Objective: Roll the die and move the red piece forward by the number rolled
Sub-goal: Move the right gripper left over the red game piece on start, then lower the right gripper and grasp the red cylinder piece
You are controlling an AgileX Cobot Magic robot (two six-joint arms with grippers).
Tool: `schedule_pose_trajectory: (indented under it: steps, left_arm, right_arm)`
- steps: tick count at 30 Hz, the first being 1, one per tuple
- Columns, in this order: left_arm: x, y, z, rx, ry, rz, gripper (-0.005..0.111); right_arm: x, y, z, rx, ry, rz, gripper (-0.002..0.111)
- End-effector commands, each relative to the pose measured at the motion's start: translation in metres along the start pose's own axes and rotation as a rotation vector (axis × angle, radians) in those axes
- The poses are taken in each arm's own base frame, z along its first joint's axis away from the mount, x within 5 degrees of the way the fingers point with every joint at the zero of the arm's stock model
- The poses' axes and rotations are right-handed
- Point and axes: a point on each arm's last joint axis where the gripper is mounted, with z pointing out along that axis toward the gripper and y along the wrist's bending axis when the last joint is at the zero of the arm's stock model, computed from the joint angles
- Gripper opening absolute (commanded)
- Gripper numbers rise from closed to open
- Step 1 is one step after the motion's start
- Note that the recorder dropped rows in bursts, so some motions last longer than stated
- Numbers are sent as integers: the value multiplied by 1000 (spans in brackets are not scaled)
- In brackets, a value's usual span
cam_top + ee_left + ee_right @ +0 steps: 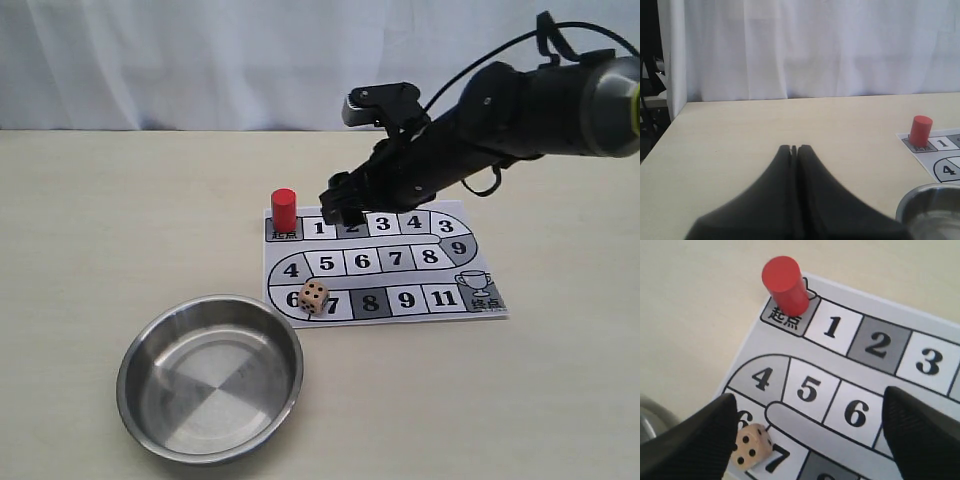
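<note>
Round steel bowl [160,400], lower left, empty. Cream wooden die [313,296] rests on printed board [276,262], seemingly rolled; red cylinder piece [284,209] stands on start, unmoved. Right jaws apart; left jaws together.

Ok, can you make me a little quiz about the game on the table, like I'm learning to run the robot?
1. True or false: the die lies inside the metal bowl.
2. Where does the red piece stand? A) on the start square B) on square 5 C) on square 9
3. Fill the gap: the left claw is ____ (open or shut).
Key: 1 false, it sits on the game board, by squares 6 and 7; 2 A; 3 shut.
</note>
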Motion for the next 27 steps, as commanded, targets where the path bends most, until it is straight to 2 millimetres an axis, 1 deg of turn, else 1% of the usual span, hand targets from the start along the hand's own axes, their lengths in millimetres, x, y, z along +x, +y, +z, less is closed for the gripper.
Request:
schedule_pose_trajectory:
  steps: [1,8,12,16,19,26,27]
  left_arm:
    - [0,0,0,1,-10,-1,0]
    - [0,0,0,1,-10,-1,0]
    - [0,0,0,1,-10,-1,0]
    - [0,0,0,1,-10,-1,0]
    - [0,0,0,1,-10,-1,0]
    - [0,0,0,1,-10,-1,0]
    - [0,0,0,1,-10,-1,0]
  right_arm:
    - [-18,10,16,-3,3,-14,74]
    - [-43,19,47,-20,12,-31,74]
    - [-54,16,62,-10,-28,-43,74]
    - [-59,12,75,21,-112,-45,74]
    - [-60,13,82,34,-158,-49,74]
    - [-59,28,97,36,-213,-83,74]
    - [-58,27,98,38,-214,-90,74]
